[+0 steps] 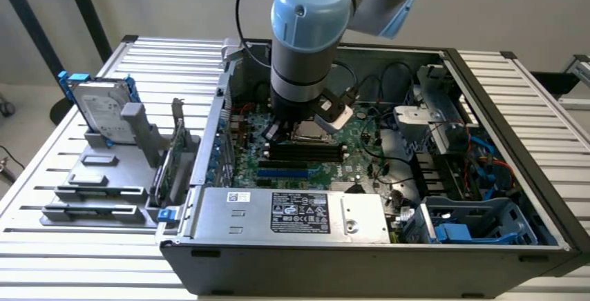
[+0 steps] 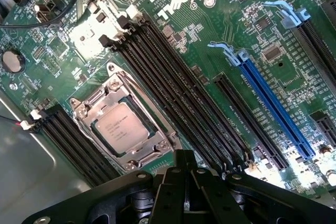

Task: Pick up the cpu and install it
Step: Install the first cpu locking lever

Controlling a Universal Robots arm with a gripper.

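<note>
The cpu (image 2: 122, 128), a small square chip with a silver-grey top, lies flat inside the metal frame of its socket (image 2: 84, 109) on the green motherboard (image 2: 210, 45). My gripper (image 2: 185, 179) is above the board, just beside the socket, with its black fingers pressed together and nothing between them. In the exterior view my arm (image 1: 305, 52) reaches straight down into the open computer case, and the cpu socket (image 1: 310, 133) sits right under its wrist.
Black memory slots (image 2: 178, 93) run beside the socket, with a blue expansion slot (image 2: 273, 103) further off. The power supply (image 1: 286, 211) fills the case front and cables (image 1: 387, 170) lie to the exterior view's right. A blue-framed hard drive (image 1: 97, 111) stands outside on a grey holder.
</note>
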